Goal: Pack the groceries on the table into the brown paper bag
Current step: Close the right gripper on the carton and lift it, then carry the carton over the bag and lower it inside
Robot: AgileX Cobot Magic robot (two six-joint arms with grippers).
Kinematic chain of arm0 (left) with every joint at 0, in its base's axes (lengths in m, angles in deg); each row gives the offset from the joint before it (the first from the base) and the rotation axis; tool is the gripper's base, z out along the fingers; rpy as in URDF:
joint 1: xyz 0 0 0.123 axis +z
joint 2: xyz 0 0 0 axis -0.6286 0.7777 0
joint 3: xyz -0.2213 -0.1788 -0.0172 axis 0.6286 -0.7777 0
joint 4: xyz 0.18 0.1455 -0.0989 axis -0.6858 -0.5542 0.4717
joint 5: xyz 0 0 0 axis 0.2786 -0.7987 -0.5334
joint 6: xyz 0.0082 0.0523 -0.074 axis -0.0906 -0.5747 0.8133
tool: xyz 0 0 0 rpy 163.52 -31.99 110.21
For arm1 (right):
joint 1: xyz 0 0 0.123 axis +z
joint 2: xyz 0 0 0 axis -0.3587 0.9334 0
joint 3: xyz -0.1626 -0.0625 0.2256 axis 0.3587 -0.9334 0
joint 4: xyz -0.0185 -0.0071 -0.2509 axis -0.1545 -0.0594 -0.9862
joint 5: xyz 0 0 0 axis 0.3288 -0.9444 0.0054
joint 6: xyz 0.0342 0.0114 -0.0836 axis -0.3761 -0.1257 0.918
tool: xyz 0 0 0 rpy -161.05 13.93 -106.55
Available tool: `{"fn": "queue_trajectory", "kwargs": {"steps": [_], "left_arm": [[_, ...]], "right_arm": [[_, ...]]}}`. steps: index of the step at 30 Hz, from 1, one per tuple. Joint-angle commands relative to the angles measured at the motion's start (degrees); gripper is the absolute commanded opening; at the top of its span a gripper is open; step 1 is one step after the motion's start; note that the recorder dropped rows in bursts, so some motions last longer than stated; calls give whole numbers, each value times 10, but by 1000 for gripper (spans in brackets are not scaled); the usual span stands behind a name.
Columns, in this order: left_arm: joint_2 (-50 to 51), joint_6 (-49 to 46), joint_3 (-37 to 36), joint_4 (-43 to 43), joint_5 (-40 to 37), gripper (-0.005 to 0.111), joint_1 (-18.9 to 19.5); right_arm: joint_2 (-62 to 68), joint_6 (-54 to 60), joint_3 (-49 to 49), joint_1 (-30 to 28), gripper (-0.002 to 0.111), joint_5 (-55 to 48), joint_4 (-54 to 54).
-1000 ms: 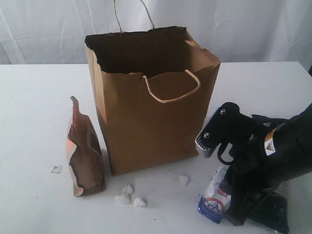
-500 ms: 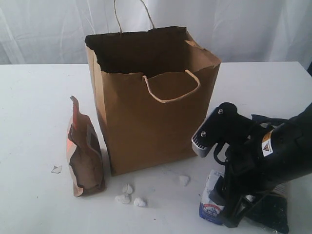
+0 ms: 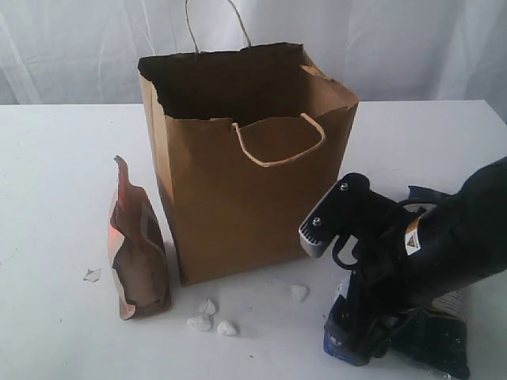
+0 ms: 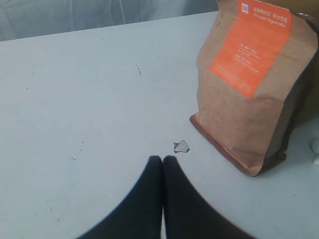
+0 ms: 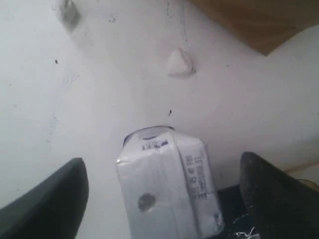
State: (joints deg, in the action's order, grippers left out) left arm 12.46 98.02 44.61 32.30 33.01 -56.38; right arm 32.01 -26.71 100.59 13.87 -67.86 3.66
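**Bag stands open; right jaws straddle the carton**

The brown paper bag (image 3: 245, 198) stands upright at the middle of the white table (image 3: 63, 158). Its kraft paper is creased and its rim ragged. One of its twisted cord handles (image 3: 277, 150) droops over the front face. The mouth gapes, but the inside is too dark to tell what it holds.

At the bag's 8 o'clock, just beside it, the brown pouch (image 3: 139, 253) stands on its base. It is matte paper with a crimped top. The left wrist view shows a flat orange label on the pouch (image 4: 249, 89). A few white crumbs (image 3: 210, 317), lumpy and irregular, lie at the bag's 6 o'clock.

At the bag's 4 o'clock the right gripper (image 3: 356, 336) hovers over the small white-blue carton (image 3: 334, 339). In the right wrist view the carton (image 5: 167, 184) is a glossy, boxy pack with fine print. The right gripper (image 5: 162, 196) has its dark fingers spread wide to either side, with bare table showing in both gaps. It grasps nothing. At the carton's 3 o'clock lies the dark noodle packet (image 3: 432, 344), crinkly and shiny.

The left gripper (image 4: 163, 164) has its smooth black fingertips pressed together with nothing between them. It is well above bare table, near a small torn scrap (image 4: 181, 146).
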Motion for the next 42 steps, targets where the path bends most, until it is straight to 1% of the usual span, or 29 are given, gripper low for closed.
{"fn": "queue_trajectory", "kwargs": {"steps": [1,8,11,12,13,14,15,18,19,23,26,31,38,42], "left_arm": [[-5,1,-2,2,0,1,2],[-5,1,-2,2,0,1,2],[-5,1,-2,2,0,1,2],[-5,1,-2,2,0,1,2],[-5,1,-2,2,0,1,2],[-5,1,-2,2,0,1,2],[-5,1,-2,2,0,1,2],[-5,1,-2,2,0,1,2],[-5,1,-2,2,0,1,2],[-5,1,-2,2,0,1,2],[-5,1,-2,2,0,1,2],[-5,1,-2,2,0,1,2],[-5,1,-2,2,0,1,2],[-5,1,-2,2,0,1,2]], "right_arm": [[28,6,0,0,77,22,3],[76,6,0,0,71,32,5],[92,6,0,0,71,41,7],[97,6,0,0,70,45,9],[100,6,0,0,65,50,11],[102,6,0,0,60,51,14],[104,6,0,0,50,51,19],[99,-2,0,0,10,32,24],[94,-14,0,0,0,25,25],[56,-81,0,-1,1,19,25],[9,-131,0,-1,1,-8,25],[-86,-164,0,-1,1,-75,21],[-210,-221,0,-17,0,-89,-2],[-271,-244,18,-19,0,-104,-19]]}}
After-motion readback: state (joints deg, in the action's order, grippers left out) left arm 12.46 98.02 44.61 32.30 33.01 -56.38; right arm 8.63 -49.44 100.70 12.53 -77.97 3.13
